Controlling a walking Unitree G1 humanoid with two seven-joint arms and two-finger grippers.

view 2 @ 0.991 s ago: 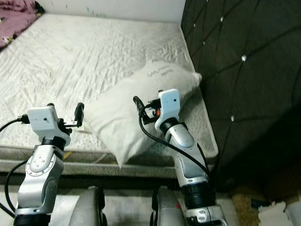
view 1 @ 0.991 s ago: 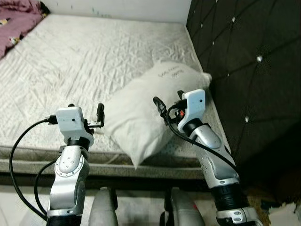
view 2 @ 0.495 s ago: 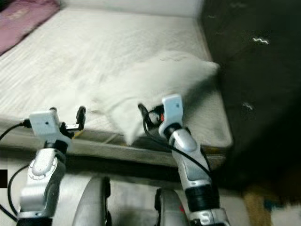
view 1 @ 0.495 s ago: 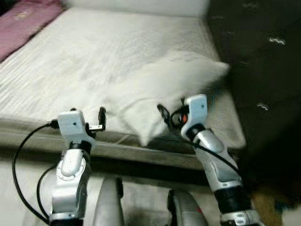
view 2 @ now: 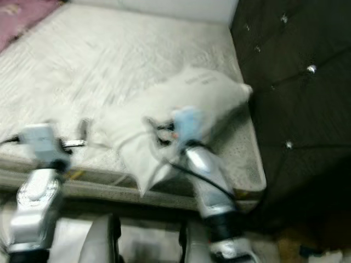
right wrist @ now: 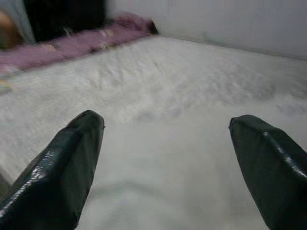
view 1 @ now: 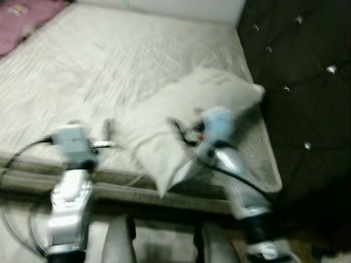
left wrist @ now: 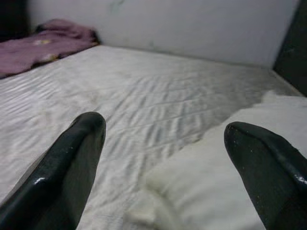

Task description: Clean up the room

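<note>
Pillow: a white pillow is laid diagonally on the bed, near the headboard end, with 1 corner hanging just past the mattress's front edge. Some small dark print can be made out near its upper end, too blurry to read.

Mattress: a pale quilted mattress is seen bare across most of its surface, pretty rumpled looking.

Headboard: a black tufted headboard with shiny studs is seen on the right of the head views, right beside the pillow's far corner.

Blanket: a purple blanket is bunched at the far corner of the mattress, against the white wall, well apart from the pillow.

Left gripper: the left gripper is held over the front edge of the mattress, just beside the pillow's lower corner. Its 2 fingers are spread wide and nothing is held between them.

Right gripper: the right gripper is held right over the pillow, which fills the gap between its 2 fingers. They are spread wide too, and nothing is gripped.

Sharpness: both head views are smeared by motion blur, so finer detail is lost.
</note>
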